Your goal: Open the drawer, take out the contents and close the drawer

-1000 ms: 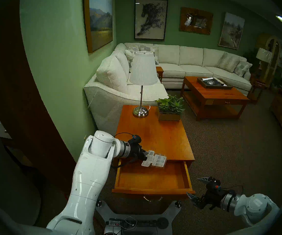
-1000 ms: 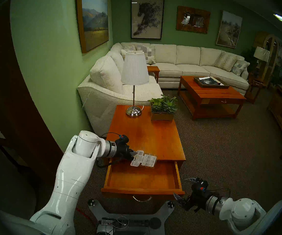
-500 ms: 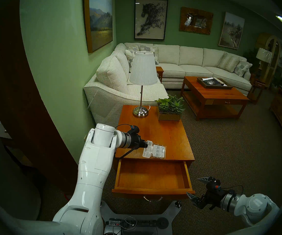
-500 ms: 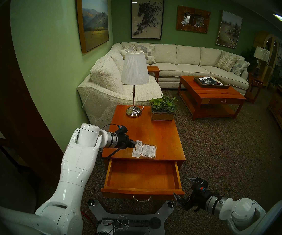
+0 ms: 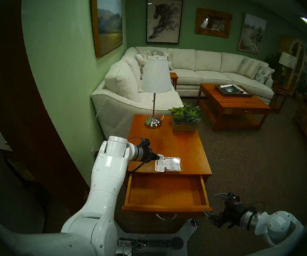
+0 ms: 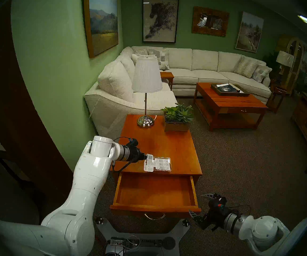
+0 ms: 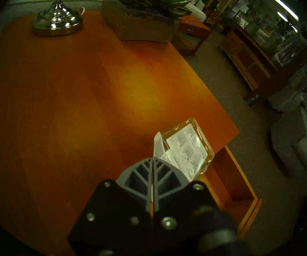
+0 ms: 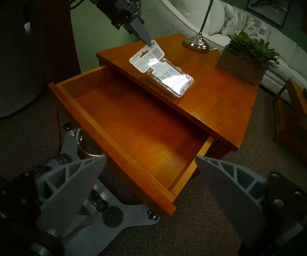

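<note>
The wooden drawer (image 5: 165, 207) of the side table stands pulled fully out, and its inside (image 8: 139, 124) is bare. Its curved metal handle (image 5: 166, 216) shows on the front. The clear blister pack (image 5: 171, 164) lies on the table top just behind the drawer opening and also shows in the right wrist view (image 8: 165, 74). My left gripper (image 5: 157, 156) is shut on the pack's hang-tab end (image 7: 158, 144), which is slightly raised. My right gripper (image 5: 210, 202) is open and empty beside the drawer's front right corner.
A lamp (image 5: 153, 120) and a succulent planter (image 5: 185, 120) stand at the back of the side table (image 5: 191, 150). A white sofa (image 5: 123, 95) is behind it and a coffee table (image 5: 241, 104) is to the far right. My base (image 5: 149, 240) sits below the drawer front.
My left gripper carried the blister pack from over the drawer's back edge onto the table top and lowered it flat. The right arm and the drawer have not moved.
</note>
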Controlling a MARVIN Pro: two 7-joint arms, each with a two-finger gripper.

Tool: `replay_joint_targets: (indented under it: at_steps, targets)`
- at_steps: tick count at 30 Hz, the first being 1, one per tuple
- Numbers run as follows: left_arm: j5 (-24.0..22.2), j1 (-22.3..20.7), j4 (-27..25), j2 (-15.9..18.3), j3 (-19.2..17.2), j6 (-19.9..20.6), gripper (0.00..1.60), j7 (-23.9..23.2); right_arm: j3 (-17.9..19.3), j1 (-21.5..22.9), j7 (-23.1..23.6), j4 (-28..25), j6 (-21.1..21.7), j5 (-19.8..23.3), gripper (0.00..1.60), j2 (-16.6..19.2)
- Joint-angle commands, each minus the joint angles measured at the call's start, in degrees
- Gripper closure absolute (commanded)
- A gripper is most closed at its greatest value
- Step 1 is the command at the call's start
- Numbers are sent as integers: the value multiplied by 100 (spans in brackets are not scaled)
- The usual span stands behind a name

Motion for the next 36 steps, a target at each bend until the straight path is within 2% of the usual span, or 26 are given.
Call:
replay_joint_targets:
  at_steps: [1,5,6,7,8,9,13,14,15,17,22,27,31,36]
  targets:
    - [-127,-674,204,-46,-112,-232,160,135,34,43,2,-125,-38,11,0,15]
    - [-179,-732,334,-33,-178,-344,160,220,34,42,1,-127,-39,12,0,16]
    - [-174,-888,534,-12,-193,-347,160,213,35,41,1,-128,-39,13,0,16]
    - [-188,-779,441,-10,-188,-402,151,241,35,41,0,-129,-39,13,0,16]
    - [-174,-978,714,24,-190,-412,98,224,36,39,0,-131,-40,13,0,17]
    - [-192,-880,631,17,-186,-466,0,255,37,39,0,-132,-40,14,0,17]
    - [-105,-1181,1163,86,-138,-628,0,369,41,34,-1,-139,-41,15,0,17]
    - [-106,-1066,1034,82,-117,-677,0,412,41,33,-1,-140,-41,16,0,17]
    - [-79,-1224,1249,119,-101,-719,0,384,42,32,-1,-141,-41,16,0,18]
    - [-62,-1287,1339,163,-54,-803,0,357,43,31,-2,-142,-41,17,0,18]
    - [-35,-942,707,295,251,-1065,0,-15,40,33,-3,-139,-41,17,0,19]
    - [-14,-739,418,497,539,-1431,0,-441,35,38,-4,-131,-40,18,0,21]
    - [-45,-507,134,660,665,-1537,0,-798,30,43,-5,-120,-38,18,0,22]
    - [-1,30,-329,979,809,-1584,0,-1201,21,49,-8,-100,-34,18,0,24]
